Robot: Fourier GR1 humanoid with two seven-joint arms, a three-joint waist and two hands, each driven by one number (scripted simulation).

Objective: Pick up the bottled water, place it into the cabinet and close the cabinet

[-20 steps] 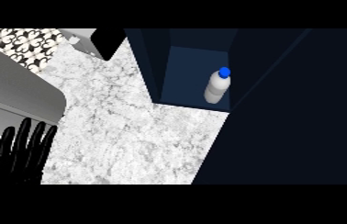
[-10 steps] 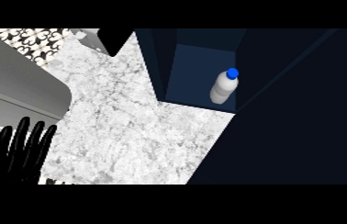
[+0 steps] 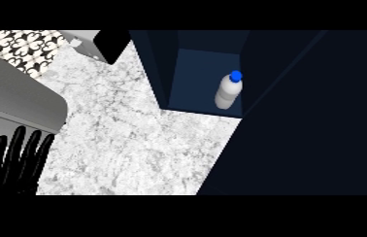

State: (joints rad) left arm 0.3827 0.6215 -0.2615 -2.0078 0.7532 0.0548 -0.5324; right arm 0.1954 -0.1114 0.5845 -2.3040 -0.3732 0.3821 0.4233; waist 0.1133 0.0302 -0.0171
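Fingers straight and apart, holding nothing, the left hand point(image 3: 25, 153) rests at the marble tabletop's point(image 3: 136, 134) lower left edge. The bottled water point(image 3: 227, 91) stands inside the open cabinet point(image 3: 201, 71), apparently already placed; the dark door point(image 3: 301, 124) awaits closing. The right hand is unseen.

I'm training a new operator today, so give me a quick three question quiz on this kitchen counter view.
1. True or false: the bottled water stands inside the cabinet.
2. What colour is the bottle's cap?
3. Which hand shows, resting open at the lower left: A left hand, B right hand?

Key: 1 true. 2 blue. 3 A; the right hand is not visible, and the large dark cabinet door is not yet closed.
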